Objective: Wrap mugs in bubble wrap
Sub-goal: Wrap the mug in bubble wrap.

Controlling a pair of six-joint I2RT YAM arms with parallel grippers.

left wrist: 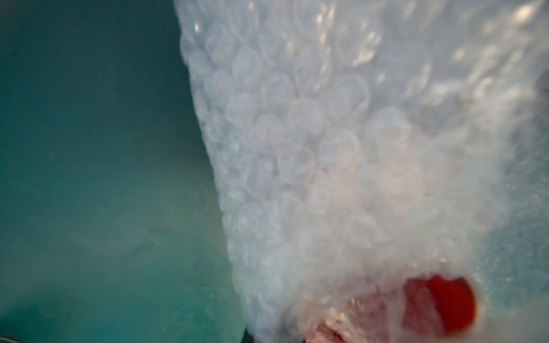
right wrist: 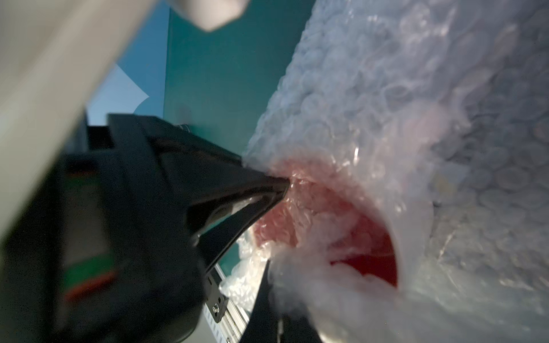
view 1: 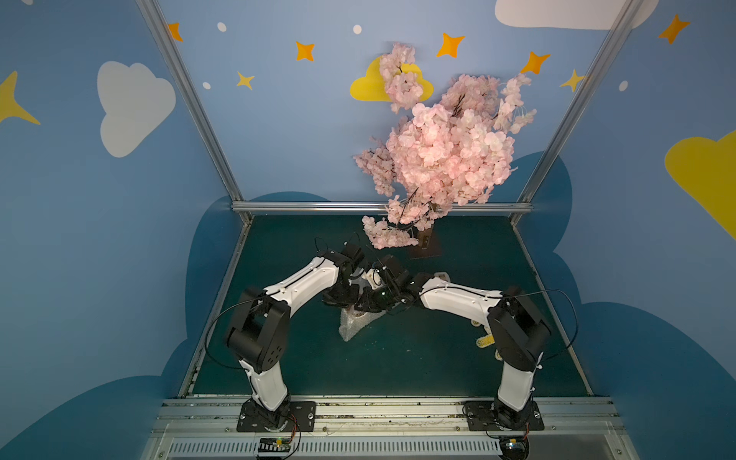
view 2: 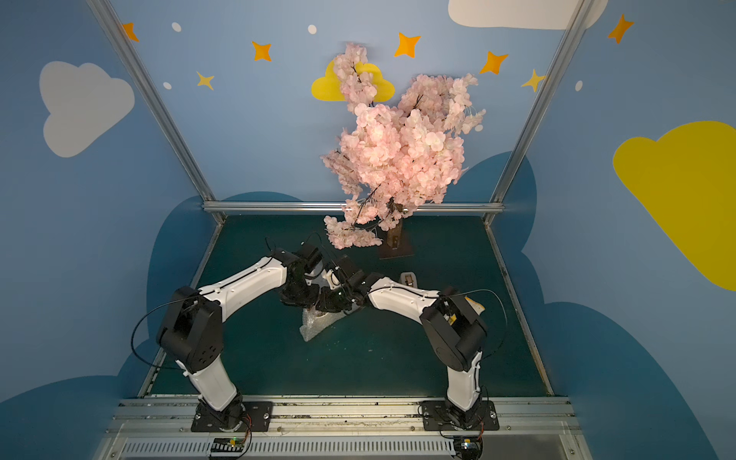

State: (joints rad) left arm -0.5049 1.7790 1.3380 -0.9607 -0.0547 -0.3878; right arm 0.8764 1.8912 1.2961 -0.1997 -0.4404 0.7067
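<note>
Tuck-in at mug mouth, wrap mostly on.
Mug (right wrist: pixel 371 261) sits mid-table (view 1: pixel 418 358) inside the bubble wrap (right wrist: pixel 371 104), red mouth partly exposed. Left gripper (right wrist: pixel 280 185) is clenched on a wrap fold at the rim. Right gripper (right wrist: pixel 266 282) is closed beside it, hold unclear. Best bet: push the fold deep before releasing, right pins the roll. Go slow, wrap likely springs back.

Open mat (view 1: pixel 398 358) beside bubble wrap (view 1: pixel 356 326) — tree (view 1: pixel 446 159) behind

Both top views look down from above the table's (view 1: pixel 398 366) near edge. The 2 wrist views share the bubble wrap (left wrist: pixel 326 118), close up.
</note>
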